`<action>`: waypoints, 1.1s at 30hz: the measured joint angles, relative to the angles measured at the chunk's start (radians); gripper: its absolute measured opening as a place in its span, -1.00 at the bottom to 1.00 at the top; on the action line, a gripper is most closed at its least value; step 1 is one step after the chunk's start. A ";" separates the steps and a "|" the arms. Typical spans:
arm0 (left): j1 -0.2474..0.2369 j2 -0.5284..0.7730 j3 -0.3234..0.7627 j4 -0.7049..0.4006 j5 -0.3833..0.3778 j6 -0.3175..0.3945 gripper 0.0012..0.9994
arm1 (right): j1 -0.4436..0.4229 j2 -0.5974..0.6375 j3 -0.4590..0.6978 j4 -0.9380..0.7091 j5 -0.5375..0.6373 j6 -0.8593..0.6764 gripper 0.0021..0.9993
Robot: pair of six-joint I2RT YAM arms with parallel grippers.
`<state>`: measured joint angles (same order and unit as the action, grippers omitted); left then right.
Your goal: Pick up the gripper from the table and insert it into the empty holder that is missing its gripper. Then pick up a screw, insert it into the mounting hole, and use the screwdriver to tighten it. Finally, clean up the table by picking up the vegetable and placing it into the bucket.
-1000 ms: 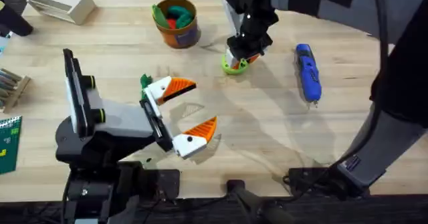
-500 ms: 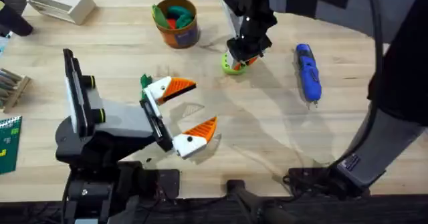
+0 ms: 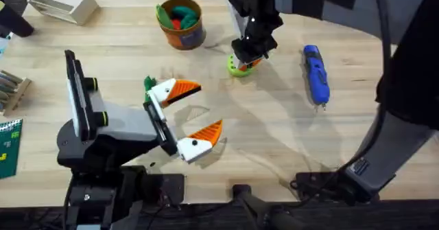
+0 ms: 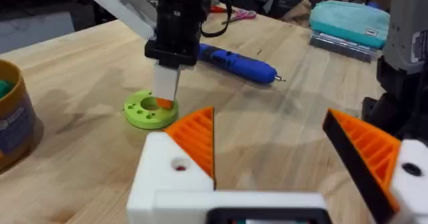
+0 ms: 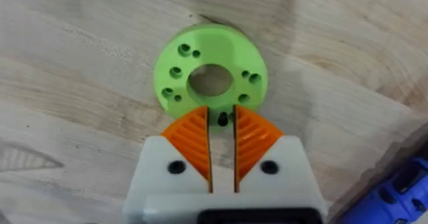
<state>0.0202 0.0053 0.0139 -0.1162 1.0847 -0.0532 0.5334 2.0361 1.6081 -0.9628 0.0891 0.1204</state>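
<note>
My right gripper points down onto a bright green ring-shaped disc at the table's far middle. In the right wrist view its orange pads stand slightly apart at the disc's edge. My left gripper stands open at centre left. Both of its white finger blocks carry orange wedges, so I cannot tell which is the holder. The blue screwdriver lies to the right. A slim dark-green vegetable shows beside the far left finger. The orange bucket stands behind.
The bucket holds green and red toy pieces. A white box sits at the far left corner. Small items lie along the left edge. Bare wood stretches between the left gripper and the screwdriver.
My right gripper has shifted very slightly over the green disc. The left arm, screwdriver and bucket have not moved.
</note>
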 joint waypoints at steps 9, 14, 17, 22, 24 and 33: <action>0.000 0.000 0.000 0.000 0.000 0.000 0.97 | 0.001 0.000 0.000 0.004 0.002 0.006 -0.98; 0.000 0.000 0.000 0.000 0.000 0.000 0.97 | 0.001 0.000 0.000 0.003 0.003 0.006 -0.99; 0.000 0.000 0.000 0.000 0.000 0.000 0.97 | 0.001 0.000 0.000 0.003 0.004 0.006 -0.99; 0.000 0.000 0.000 0.000 0.000 0.000 0.97 | 0.001 0.000 0.000 0.002 0.004 0.006 -0.99; 0.000 0.000 0.000 0.000 0.000 0.000 0.97 | 0.001 0.000 0.000 0.000 0.003 0.006 -0.99; 0.000 0.000 0.000 0.000 0.000 0.000 0.97 | 0.001 0.000 0.033 -0.052 0.008 0.006 -0.99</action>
<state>0.0204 0.0055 0.0139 -0.1162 1.0847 -0.0532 0.5346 2.0361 1.6406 -1.0150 0.0971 0.1265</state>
